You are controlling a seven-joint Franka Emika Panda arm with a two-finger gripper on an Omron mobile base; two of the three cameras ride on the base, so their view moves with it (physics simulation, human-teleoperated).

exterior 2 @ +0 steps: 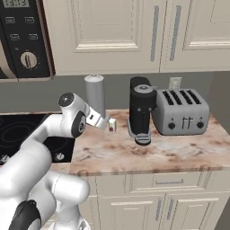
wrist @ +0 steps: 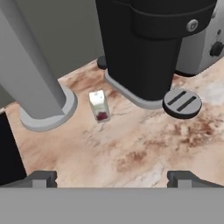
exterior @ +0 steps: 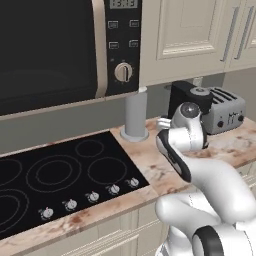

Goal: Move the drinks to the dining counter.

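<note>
the gripper [wrist: 112,178] hangs with fingers wide apart, holding nothing. a small clear bottle [wrist: 99,105] with reddish contents stands at 12 o'clock on the marbled counter [wrist: 144,148], between the grey cylinder [wrist: 33,74] at 10 and the black coffee machine [wrist: 153,43] at 1; the toaster [exterior 2: 182,111] stands beyond.

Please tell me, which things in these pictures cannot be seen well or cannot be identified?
- Small bottle, hand view: too small to read its contents; in the right base view the arm partly covers it.
- Toaster, left base view: the arm hides its lower left.
- Coffee machine, hand view: top cut by the edge.
- Tool, hand view: only fingertips show, wide apart.
</note>
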